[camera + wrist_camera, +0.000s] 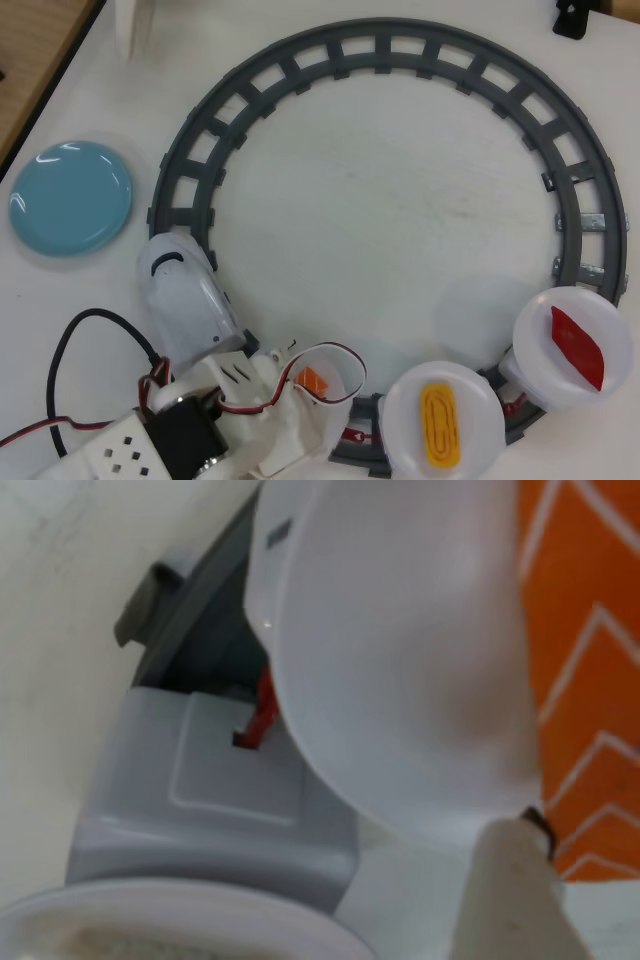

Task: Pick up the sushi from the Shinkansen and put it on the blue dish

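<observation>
- Evidently, the end effector (300, 385) is seen low over the first car behind the Shinkansen (185, 300) in the overhead view, at the bottom left of the grey circular track (400, 50).
- The sushi (313, 380) is found on that car's white plate (345, 385), mostly hidden under the white arm parts; only a small orange corner is shown from above.
- In the wrist view the sushi (580, 680) fills the right edge, its white stripes plainly visible, with a white finger (520, 890) touching or just beside its lower edge (which of the two cannot be settled).
- The end effector's state cannot be told for certain: the piece appears to lie at or between the fingers, but a firm grip is not shown.
- The relation that matters: the sushi is judged to sit directly under the fingers, so no sideways reach is called for. Its long axis cannot be read from above.
- The blue dish (70, 197) lies on the counter (380, 220) outside the track, up and to the left of the end effector, beyond the train's nose and well apart from it.
- The yellow egg piece (440, 423) and the dark-red tuna piece (578, 347) rest on the following plates, untouched.
- The grasp is judged to be the step in hand, with the lift and the carry to the dish not yet done.
</observation>
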